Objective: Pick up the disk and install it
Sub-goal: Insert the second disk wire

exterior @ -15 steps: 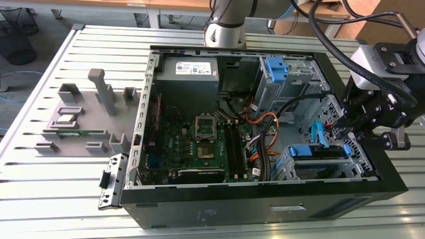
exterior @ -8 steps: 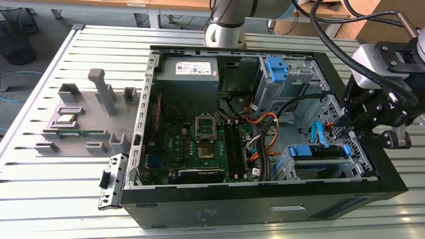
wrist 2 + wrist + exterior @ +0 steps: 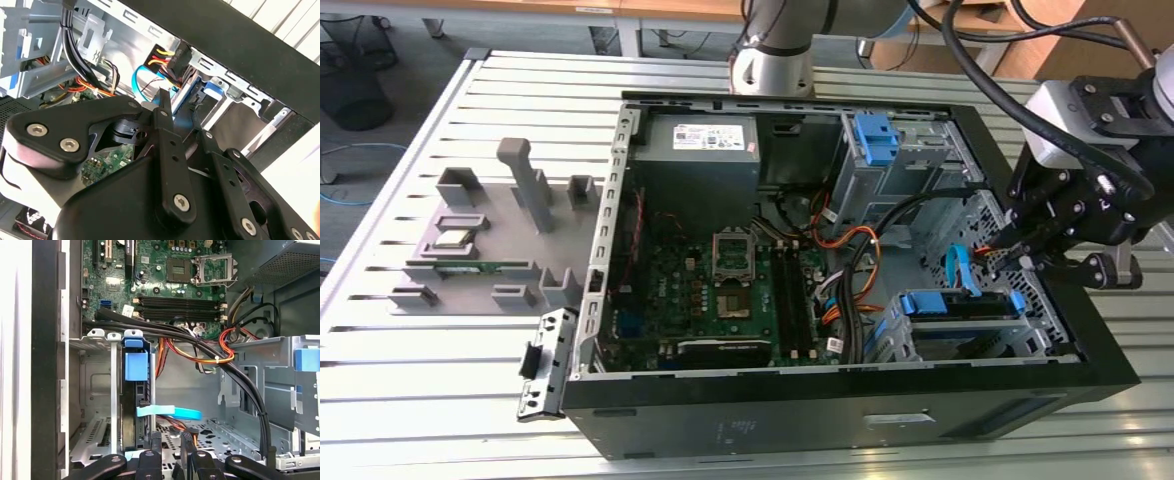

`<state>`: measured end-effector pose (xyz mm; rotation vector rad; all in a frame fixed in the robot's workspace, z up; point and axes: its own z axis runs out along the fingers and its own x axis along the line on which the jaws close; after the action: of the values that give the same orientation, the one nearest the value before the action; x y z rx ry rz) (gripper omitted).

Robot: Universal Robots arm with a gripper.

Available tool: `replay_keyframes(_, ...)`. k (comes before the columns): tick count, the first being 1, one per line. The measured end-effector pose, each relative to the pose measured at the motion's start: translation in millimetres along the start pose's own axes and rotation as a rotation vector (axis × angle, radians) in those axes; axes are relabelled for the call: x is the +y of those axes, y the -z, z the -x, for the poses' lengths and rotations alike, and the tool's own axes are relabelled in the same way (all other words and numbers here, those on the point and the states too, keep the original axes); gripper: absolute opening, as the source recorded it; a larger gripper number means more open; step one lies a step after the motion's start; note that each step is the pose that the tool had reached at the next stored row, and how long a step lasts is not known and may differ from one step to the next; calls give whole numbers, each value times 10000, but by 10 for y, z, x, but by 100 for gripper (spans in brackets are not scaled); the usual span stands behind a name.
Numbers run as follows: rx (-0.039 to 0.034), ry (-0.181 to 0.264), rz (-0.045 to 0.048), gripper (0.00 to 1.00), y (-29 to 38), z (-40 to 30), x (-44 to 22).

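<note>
In the exterior view an open computer case [image 3: 854, 390] lies on its side on a slatted metal table [image 3: 440, 400], with the green main board [image 3: 720, 285] showing in its middle and a grey power box [image 3: 698, 150] at its far end. The gripper [image 3: 1047, 258] hangs over the edge of the case at the exterior view's right, its black fingers pointing down toward a drive cage. In that cage, near the front corner, sits the disk [image 3: 958, 318], its blue bracket facing up; a light blue flat cable [image 3: 958, 268] rises just beside it. A second blue bracket [image 3: 875, 138] stands in the far bay. Grey plastic holders [image 3: 494, 235] rest on the table at the exterior view's left. In the second wrist view the gripper [image 3: 180, 112] shows two slim black fingers [image 3: 165, 107] close together with only a narrow gap, and nothing sits between them; beyond their tips lie the blue cable [image 3: 142, 82] and a bundle of red and yellow wires [image 3: 167, 60]. In the first wrist view the disk [image 3: 136, 405] stands on edge in its metal slot, blue tab on top, with the blue cable [image 3: 170, 412] plugged in beside it, and the gripper [image 3: 171, 440] hovers just short of it, gripping nothing.
</note>
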<state>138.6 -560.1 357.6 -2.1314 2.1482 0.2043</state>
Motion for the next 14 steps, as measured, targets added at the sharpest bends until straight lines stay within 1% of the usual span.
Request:
replay_keyframes(8,-1,-1,0,29,-8,51,-58)
replay_keyframes(14,-3,-1,0,29,-11,78,-126)
